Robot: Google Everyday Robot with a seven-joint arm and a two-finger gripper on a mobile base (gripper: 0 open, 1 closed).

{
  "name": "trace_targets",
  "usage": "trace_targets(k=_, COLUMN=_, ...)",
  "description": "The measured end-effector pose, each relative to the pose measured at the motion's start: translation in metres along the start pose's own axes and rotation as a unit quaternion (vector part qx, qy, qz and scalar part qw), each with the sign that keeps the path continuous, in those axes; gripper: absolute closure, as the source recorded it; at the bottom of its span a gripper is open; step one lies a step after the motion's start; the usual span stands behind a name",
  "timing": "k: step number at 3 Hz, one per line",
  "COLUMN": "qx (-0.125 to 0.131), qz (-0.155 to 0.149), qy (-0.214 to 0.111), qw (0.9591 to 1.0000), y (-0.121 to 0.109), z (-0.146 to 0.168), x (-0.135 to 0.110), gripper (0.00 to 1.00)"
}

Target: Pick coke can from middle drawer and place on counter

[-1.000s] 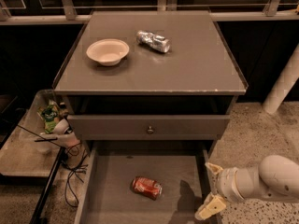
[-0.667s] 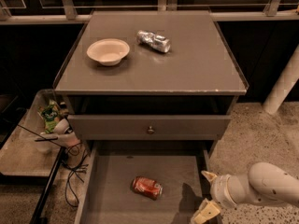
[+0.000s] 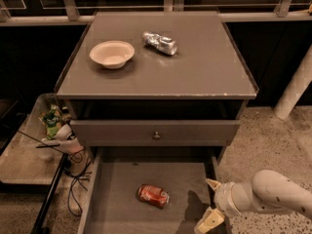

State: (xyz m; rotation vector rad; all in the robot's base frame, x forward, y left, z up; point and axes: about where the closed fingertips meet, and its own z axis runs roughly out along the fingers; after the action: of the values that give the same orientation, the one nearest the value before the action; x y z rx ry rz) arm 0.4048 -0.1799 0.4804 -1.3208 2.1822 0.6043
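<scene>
Cream-coloured fingers mark the gripper (image 3: 211, 203), which we see low on the right, at the end of a pale rounded arm (image 3: 273, 194) coming in from that side. Its two fingers (image 3: 210, 221) are spread apart with nothing between them, one pointing up-left and the other down-left. The tips seem to hang over the right wall of the middle drawer (image 3: 117, 204), though we cannot tell from this angle whether they touch it.

To the left of the gripper, apart from it and at about the same level, the coke can (image 3: 153, 196) lies on its side on the bare grey bottom of the drawer, near the middle. A dark shadow falls on the drawer floor between can and gripper.

Above the gripper and further back we see the shut grey drawer front (image 3: 122, 130) with its small round knob (image 3: 156, 135). Higher and farther is the counter (image 3: 195, 77), well apart from the gripper. On it stands a pale bowl (image 3: 112, 54) toward the left, and near it to the right a shiny silver can (image 3: 159, 43) lies on its side.

Far to the left of the gripper, beside the cabinet, a low shelf (image 3: 24, 165) bears some clutter, and dark cables (image 3: 78, 179) hang by it. To the upper right a white post (image 3: 295, 84) leans over the speckled floor (image 3: 273, 135).
</scene>
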Motion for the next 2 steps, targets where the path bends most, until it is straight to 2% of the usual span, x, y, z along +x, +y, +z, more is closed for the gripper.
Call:
trace_targets(k=1, qx=0.003, qz=-0.015, qy=-0.016, qw=0.9998, y=-0.004, z=0.024, x=-0.008, gripper=0.00)
trace_targets(k=2, qx=0.038, qz=-0.050, qy=-0.049, qw=0.9968, y=-0.012, z=0.037, x=-0.028, gripper=0.00)
